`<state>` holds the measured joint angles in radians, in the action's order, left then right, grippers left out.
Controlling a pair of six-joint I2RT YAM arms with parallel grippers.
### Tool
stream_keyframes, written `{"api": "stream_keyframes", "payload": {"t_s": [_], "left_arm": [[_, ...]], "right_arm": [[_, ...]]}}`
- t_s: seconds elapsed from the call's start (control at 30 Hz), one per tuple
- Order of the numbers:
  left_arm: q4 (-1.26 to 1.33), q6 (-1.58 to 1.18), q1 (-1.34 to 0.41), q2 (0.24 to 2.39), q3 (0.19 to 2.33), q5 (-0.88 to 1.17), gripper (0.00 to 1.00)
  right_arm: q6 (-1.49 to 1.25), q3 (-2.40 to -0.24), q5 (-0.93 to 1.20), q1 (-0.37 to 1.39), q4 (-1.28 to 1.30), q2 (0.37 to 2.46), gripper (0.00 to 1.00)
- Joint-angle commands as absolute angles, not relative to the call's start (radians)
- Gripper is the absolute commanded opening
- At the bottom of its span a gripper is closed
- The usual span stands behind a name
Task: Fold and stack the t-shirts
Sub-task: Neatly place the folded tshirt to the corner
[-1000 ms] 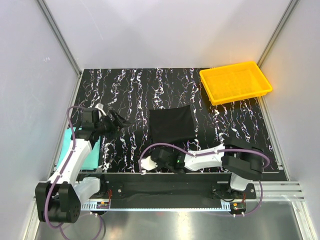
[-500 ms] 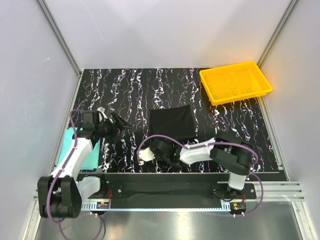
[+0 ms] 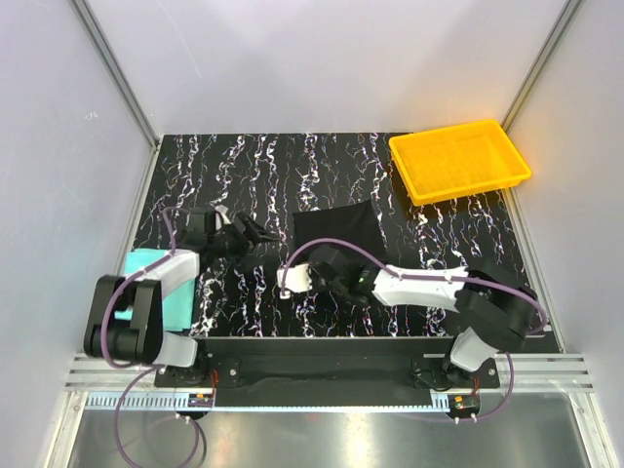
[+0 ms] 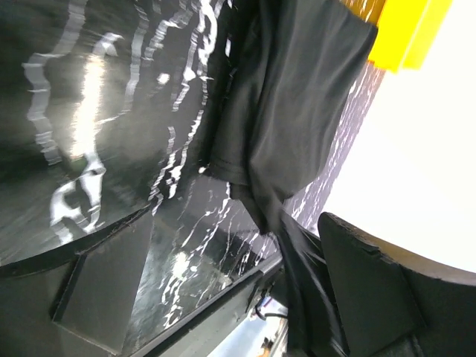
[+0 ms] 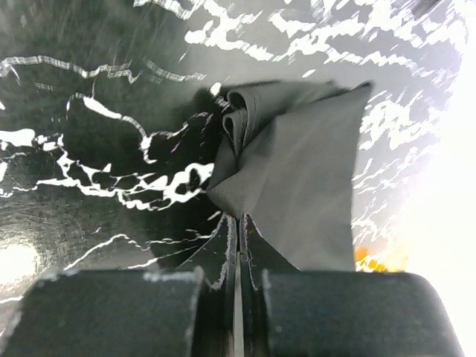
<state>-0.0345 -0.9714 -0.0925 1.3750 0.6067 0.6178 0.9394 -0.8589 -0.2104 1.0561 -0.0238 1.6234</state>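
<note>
1. The black t-shirt (image 3: 336,232) lies mid-tabletop, folded to a rough square. The teal t-shirt (image 3: 177,307) lies flat at the left edge by the left arm's base, well apart from it.
2. The right claw (image 5: 238,223) is closed on the black shirt's near-left corner. Its wrist camera shows several layers rolled and bunched right at the fingertips.
3. The left claw (image 3: 249,234) stands wide open and holds nothing, low over the tabletop (image 3: 253,175) just beside the shirt's left edge.
4. To my eye the step in hand is another fold of the black shirt, or a tug to square it up.
5. To do it well, the pinch should hold every layer, not just the top one. The corner wants carrying low and slowly so the earlier folds don't spill open.
6. The open left claw looks well placed to take the far-left corner, so both ends travel together and the crease lands straight.
7. The black cloth is thin, matte and limp. It creases softly and has no stiffness of its own.
8. The tabletop is a glossy black marble print with glare on it, so I'd expect cloth to slide rather than catch.
9. The yellow tray (image 3: 458,161), hard plastic with a ribbed floor, sits back right, clear of the work.
</note>
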Motion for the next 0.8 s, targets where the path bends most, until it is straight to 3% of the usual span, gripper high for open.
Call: {"api": "stream_keyframes", "payload": {"t_s": [0.0,0.17,0.77], "left_arm": [[0.161,-1.086,-0.153,1.458,0.633,0.630,0.99],[0.323,-1.175,-0.225,1.552,0.647,0.589,0.99],[0.377,-1.371,-0.340,1.825,0.788,0.532,0.99]], "right_arm": [[0.930,-0.884,-0.134,1.034,-0.006,1.554,0.00],[0.925,-0.868,-0.095,1.012,0.023,1.511,0.00],[0.874,-0.902,-0.015,0.919,0.018,1.440,0.00]]}}
